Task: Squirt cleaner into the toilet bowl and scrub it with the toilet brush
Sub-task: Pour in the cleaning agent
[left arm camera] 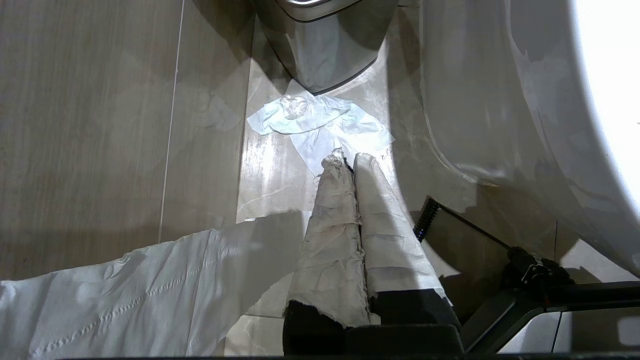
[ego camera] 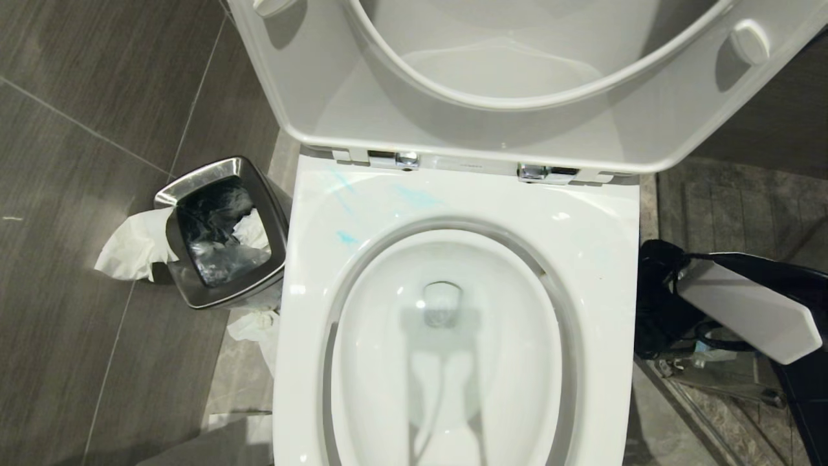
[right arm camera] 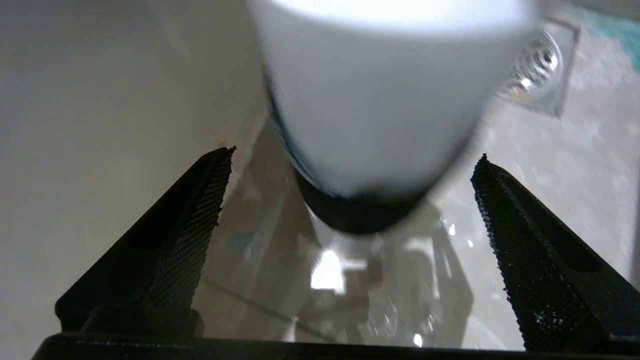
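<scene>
Toilet bowl (ego camera: 453,362) cut off below, faint cleaner (ego camera: 347,238) smears on rim, right claw (right arm camera: 350,200) spread wide around blurred white object, left claw (left arm camera: 347,165) pressed together.

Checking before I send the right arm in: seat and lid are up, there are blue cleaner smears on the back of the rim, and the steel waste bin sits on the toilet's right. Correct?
Not quite. The head view shows the steel waste bin on the robot's left of the toilet bowl, with white tissue around it. The rest holds: seat and lid are raised, and cleaner smears mark the rim's back.
</scene>
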`<state>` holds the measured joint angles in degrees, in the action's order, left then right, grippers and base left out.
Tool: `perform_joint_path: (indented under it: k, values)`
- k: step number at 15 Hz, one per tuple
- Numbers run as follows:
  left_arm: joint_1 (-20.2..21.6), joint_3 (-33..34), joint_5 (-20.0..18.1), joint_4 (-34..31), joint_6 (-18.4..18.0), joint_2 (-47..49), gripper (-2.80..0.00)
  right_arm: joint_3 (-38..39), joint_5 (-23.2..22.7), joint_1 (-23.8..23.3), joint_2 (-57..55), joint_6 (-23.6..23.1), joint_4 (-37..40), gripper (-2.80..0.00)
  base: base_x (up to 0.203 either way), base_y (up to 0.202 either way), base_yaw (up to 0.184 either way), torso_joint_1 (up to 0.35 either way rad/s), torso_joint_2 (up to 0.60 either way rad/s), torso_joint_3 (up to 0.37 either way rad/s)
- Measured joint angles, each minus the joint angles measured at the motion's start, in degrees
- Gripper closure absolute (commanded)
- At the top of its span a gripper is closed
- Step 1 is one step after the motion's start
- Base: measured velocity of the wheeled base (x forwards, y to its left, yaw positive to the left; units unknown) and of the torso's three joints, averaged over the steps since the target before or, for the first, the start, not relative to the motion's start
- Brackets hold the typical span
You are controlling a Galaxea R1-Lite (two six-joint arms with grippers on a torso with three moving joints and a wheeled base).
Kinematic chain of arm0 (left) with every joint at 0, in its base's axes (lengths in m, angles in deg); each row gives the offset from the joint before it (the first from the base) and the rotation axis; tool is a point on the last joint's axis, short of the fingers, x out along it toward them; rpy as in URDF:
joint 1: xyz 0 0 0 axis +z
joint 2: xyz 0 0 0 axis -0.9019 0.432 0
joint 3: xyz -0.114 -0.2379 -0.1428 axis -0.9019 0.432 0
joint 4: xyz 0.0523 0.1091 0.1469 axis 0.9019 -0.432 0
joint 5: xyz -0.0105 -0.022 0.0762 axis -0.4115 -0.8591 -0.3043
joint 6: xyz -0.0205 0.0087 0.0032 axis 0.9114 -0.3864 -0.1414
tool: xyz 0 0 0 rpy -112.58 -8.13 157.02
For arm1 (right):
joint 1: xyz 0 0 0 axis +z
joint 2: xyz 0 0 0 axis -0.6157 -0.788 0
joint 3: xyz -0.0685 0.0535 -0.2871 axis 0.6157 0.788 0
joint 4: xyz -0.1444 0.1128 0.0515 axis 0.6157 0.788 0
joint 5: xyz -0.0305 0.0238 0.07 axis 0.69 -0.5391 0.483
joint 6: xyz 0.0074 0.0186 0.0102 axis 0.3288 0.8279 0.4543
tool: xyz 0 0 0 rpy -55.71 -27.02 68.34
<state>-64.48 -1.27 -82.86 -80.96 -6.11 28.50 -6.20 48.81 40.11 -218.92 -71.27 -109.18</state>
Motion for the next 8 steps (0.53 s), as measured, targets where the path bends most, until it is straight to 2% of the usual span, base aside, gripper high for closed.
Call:
perform_joint_path:
  k: [3, 8]
  values:
    - [0.0, 0.0, 0.0, 0.0, 0.0, 0.0, 0.00, -3.9, 0.0, 0.1, -1.7, -2.4, 0.0, -2.80, 0.000, 0.000, 0.000, 0.000, 0.00, 0.000]
    - [0.0, 0.0, 0.0, 0.0, 0.0, 0.0, 0.00, -9.7, -0.3, 0.1, -4.4, -3.0, 0.0, -2.80, 0.000, 0.000, 0.000, 0.000, 0.00, 0.000]
